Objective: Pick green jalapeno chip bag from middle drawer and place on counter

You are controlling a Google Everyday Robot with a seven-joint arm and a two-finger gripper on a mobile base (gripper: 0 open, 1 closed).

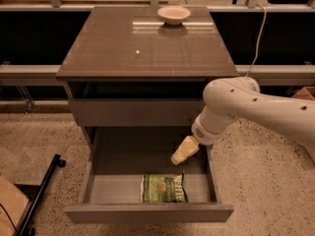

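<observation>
The green jalapeno chip bag (pixel 164 188) lies flat near the front of the open middle drawer (pixel 147 213), right of its centre. My gripper (pixel 179 156), tan at the end of the white arm (pixel 256 107), hangs over the drawer's right rear part, just above and slightly right of the bag and not touching it. The counter (pixel 113 48) is the glossy grey-brown top slab above.
A shallow beige bowl (pixel 173 14) stands at the counter's back edge. The upper grey drawer (pixel 133 112) is closed. A black pole (pixel 42 193) and a cardboard piece (pixel 10 200) lie on the speckled floor at the left.
</observation>
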